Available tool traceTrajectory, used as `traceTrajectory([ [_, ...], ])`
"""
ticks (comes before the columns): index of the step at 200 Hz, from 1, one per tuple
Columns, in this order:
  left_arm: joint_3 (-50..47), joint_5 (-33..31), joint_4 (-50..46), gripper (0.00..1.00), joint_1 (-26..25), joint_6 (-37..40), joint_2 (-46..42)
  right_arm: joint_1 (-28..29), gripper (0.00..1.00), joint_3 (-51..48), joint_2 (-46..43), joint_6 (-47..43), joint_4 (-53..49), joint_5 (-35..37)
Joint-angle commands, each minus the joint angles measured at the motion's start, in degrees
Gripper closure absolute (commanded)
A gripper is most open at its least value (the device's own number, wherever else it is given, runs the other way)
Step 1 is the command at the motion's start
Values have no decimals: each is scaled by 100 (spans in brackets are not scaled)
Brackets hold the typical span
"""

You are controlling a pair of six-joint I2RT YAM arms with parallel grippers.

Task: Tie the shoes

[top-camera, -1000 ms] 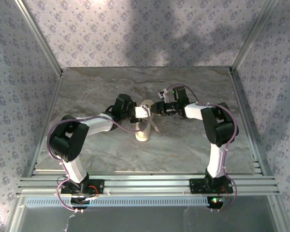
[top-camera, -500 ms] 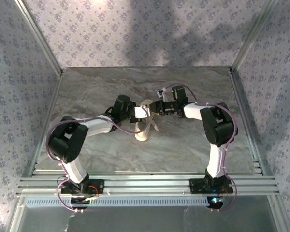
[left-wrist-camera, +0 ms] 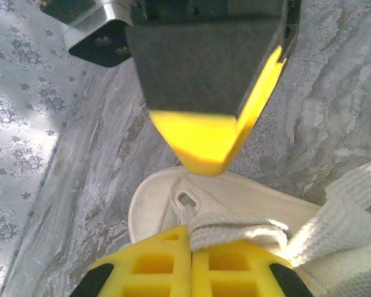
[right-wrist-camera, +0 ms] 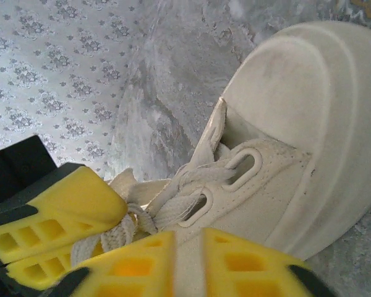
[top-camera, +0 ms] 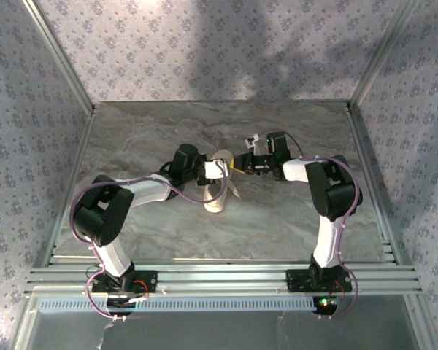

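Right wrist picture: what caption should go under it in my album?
Yellow right gripper and left gripper crowd the white laces of a cream sneaker.

Left wrist cam: lace (left-wrist-camera: 235, 234) vanishes btwn the pressed-together pads (left-wrist-camera: 154, 266) of left gripper (left-wrist-camera: 190, 240) at bottom centre. Its other run goes blurry and is cut by the right edge. Sneaker (left-wrist-camera: 149, 201) is partly hidden behind those pads, which are themselves cropped at the bottom. Right gripper (left-wrist-camera: 203, 148) is cropped at the top and out of focus. Right wrist cam: toe cap clipped at upper right, heel end out of frame, own fingers cut at the bottom. Pale strip in the gap btwn them, lace or shoe upper, can't tell, so that grip is unclear. Top view: sneaker's far half covered by both grippers, lace too thin to trace, jaw gaps too small to read.
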Motion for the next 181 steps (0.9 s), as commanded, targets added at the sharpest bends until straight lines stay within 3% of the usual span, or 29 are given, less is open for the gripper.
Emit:
traceTrajectory([
  [1,-19,84,310,100,-39,87,-116,81,70,-3,-281,-42,110,-96],
  [38,11,154,217,100,-36,93,-103,230,62,30,-331,-90,95,-205],
  [154,51,152,111,100,-39,127,-89,436,61,368,-96,-133,-68,-287],
  [181,86,130,56,100,-39,160,-77,463,74,434,-1,-194,-199,-272],
])
